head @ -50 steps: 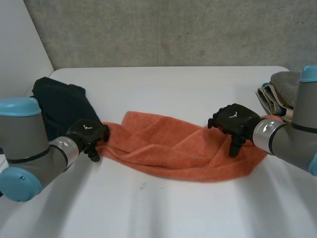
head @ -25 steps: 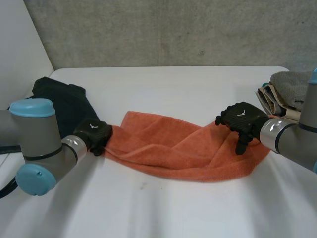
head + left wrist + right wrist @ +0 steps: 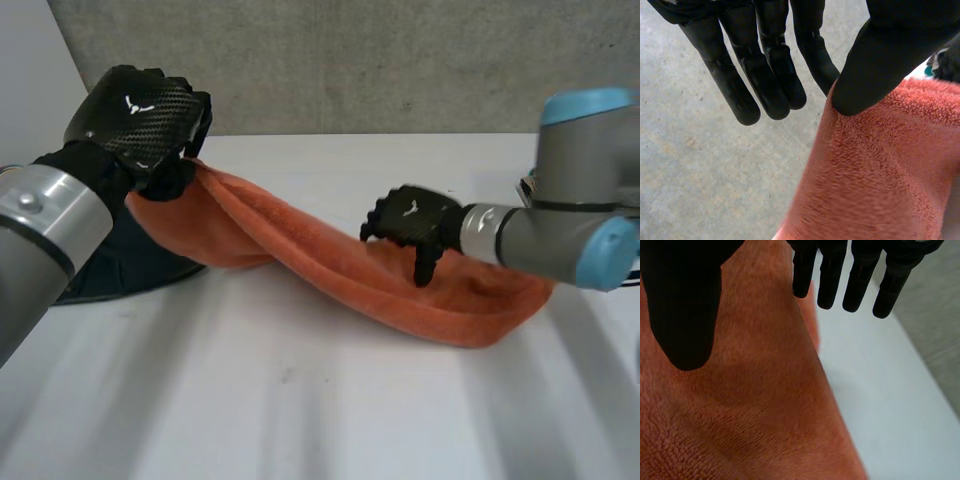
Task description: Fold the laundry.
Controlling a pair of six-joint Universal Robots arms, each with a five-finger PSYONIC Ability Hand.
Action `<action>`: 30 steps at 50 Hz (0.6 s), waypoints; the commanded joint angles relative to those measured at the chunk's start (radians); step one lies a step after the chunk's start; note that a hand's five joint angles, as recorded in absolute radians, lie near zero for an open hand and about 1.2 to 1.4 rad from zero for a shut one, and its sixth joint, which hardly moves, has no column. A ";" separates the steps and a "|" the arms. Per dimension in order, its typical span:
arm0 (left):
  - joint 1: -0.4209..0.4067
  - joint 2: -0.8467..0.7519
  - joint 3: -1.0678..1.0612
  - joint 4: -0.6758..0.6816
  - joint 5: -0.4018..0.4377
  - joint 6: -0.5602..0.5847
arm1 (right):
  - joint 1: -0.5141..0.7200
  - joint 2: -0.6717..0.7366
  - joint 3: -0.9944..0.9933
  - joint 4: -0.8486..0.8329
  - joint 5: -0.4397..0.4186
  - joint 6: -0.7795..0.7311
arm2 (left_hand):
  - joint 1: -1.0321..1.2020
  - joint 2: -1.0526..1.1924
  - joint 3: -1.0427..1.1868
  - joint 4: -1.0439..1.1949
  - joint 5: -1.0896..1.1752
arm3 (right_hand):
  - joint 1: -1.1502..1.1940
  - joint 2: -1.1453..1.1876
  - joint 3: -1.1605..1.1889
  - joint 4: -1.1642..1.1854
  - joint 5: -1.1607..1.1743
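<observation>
Left wrist view shows the fingers (image 3: 745, 85) of the left hand (image 3: 890, 45) nearly straight, the thumb pinching one end of the orange towel (image 3: 875, 175) against them, high above the desk (image 3: 300, 400). From there the towel's long axis slopes down to the right hand (image 3: 412, 222), whose fingers (image 3: 855, 280) hang straight and open over its middle, gripping nothing. The low end lies on the desk just beyond this hand, so I judge the right hand is the nearer one to it.

place: probably a robotics lab or test cell | cues: bare grey concrete wall (image 3: 380, 60); plain white table (image 3: 300, 410); left arm (image 3: 35, 225) and right arm (image 3: 560, 235), grey with light-blue caps
</observation>
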 commanded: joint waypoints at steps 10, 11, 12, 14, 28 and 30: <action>0.056 -0.080 0.012 0.225 0.026 0.052 | 0.026 -0.026 -0.126 -0.534 0.386 0.295 | 0.241 0.205 0.208 0.197 0.233 | 0.996 0.988 0.994 1.008 1.047; 0.059 -0.101 0.039 0.233 0.013 0.058 | 0.018 -0.071 -0.107 -0.588 0.394 0.339 | 0.241 0.205 0.208 0.197 0.233 | 0.996 0.988 0.994 1.008 1.047; 0.062 -0.121 0.066 0.241 0.000 0.058 | 0.009 -0.109 -0.087 -0.639 0.393 0.371 | 0.241 0.205 0.208 0.197 0.233 | 0.996 0.988 0.994 1.008 1.047; 0.066 -0.168 0.150 0.258 -0.055 0.060 | -0.026 -0.197 -0.013 -0.763 0.393 0.445 | 0.241 0.205 0.208 0.197 0.233 | 0.996 0.988 0.994 1.008 1.047; 0.037 -0.216 0.128 0.239 -0.102 -0.020 | -0.111 -0.556 0.505 -0.811 0.321 0.399 | 0.241 0.205 0.208 0.197 0.233 | 0.996 0.988 0.994 1.008 1.047; 0.034 -0.217 0.038 0.232 -0.086 -0.020 | -0.117 -0.576 0.607 -0.765 0.284 0.375 | 0.241 0.205 0.208 0.197 0.233 | 0.996 0.988 0.994 1.008 1.047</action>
